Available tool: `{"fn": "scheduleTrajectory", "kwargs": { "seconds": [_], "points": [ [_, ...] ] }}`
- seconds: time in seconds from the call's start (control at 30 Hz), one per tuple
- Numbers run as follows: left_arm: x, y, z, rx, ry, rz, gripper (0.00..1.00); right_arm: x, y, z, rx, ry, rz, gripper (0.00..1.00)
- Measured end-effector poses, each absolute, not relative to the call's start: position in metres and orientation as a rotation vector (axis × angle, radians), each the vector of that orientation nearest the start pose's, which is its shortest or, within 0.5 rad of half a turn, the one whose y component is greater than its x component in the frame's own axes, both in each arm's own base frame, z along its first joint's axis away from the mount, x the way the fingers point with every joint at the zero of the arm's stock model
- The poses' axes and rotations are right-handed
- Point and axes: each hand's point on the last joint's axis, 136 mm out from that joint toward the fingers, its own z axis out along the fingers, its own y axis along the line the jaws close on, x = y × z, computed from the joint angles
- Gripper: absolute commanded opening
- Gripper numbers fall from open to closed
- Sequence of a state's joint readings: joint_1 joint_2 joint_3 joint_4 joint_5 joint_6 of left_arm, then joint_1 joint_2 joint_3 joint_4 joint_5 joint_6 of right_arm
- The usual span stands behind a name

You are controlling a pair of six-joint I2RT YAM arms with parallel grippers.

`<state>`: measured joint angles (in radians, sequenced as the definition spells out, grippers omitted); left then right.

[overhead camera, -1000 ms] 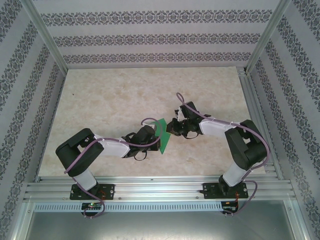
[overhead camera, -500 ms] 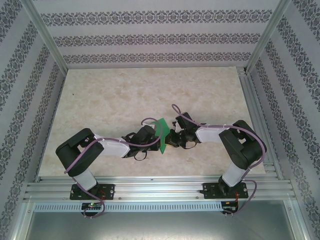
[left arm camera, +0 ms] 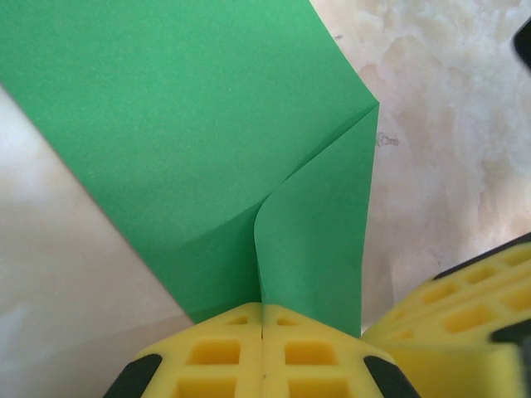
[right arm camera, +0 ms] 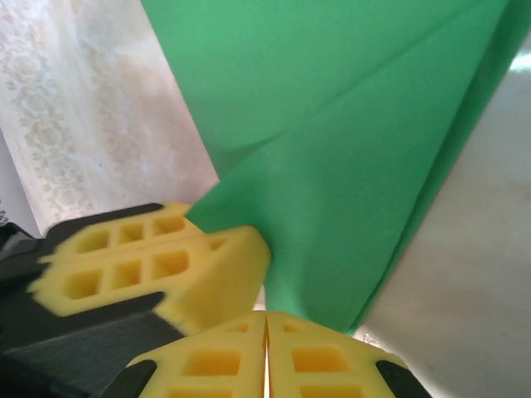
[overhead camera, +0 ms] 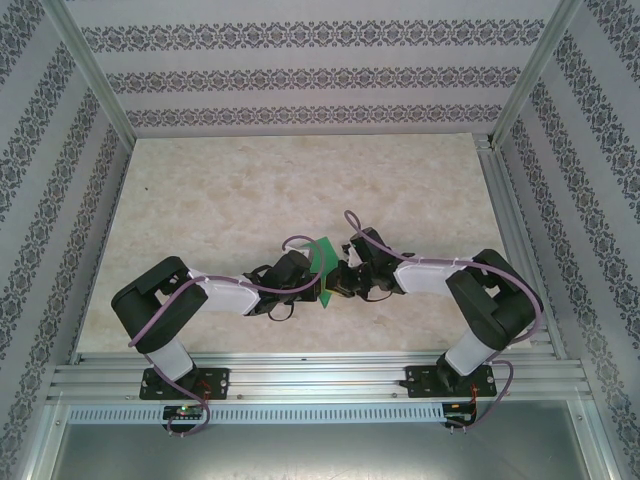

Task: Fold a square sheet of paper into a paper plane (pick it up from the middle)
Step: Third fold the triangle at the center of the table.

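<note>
The paper [overhead camera: 322, 262], partly folded, stands over the table's [overhead camera: 250, 190] near middle. The left gripper [left arm camera: 263, 322] pinches it tight; the right gripper [right arm camera: 266, 323] is shut on nothing close by. Best to square the edges before pressing the crease.

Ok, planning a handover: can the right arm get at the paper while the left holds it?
Probably yes: the right fingers look shut and empty near the paper's edge, close beside the left fingers, with nothing between them.
</note>
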<state>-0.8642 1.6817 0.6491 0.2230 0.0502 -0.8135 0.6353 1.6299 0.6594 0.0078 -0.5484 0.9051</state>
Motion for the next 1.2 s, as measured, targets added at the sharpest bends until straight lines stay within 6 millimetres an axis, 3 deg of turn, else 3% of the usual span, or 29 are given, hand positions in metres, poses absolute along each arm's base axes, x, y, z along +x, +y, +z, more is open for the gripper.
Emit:
{"fn": "scheduleTrajectory", "kwargs": {
  "seconds": [0.13,0.43,0.63,0.9,1.2],
  "points": [
    [0.25,-0.307,0.018,0.091,2.551,-0.803,0.06,0.223,0.279,0.012,0.162,2.888,1.183,0.08],
    [0.25,-0.307,0.018,0.09,2.55,-0.8,0.06,0.222,0.278,0.014,0.163,2.895,1.155,0.08],
    [0.25,-0.307,0.018,0.09,2.55,-0.8,0.06,0.213,0.282,0.025,0.122,2.895,1.151,0.09],
    [0.25,-0.307,0.018,0.09,2.55,-0.8,0.06,0.206,0.284,0.012,0.121,2.946,1.104,0.08],
    [0.25,-0.307,0.018,0.091,2.551,-0.8,0.06,0.206,0.282,0.015,0.119,2.954,1.07,0.08]
  ]
}}
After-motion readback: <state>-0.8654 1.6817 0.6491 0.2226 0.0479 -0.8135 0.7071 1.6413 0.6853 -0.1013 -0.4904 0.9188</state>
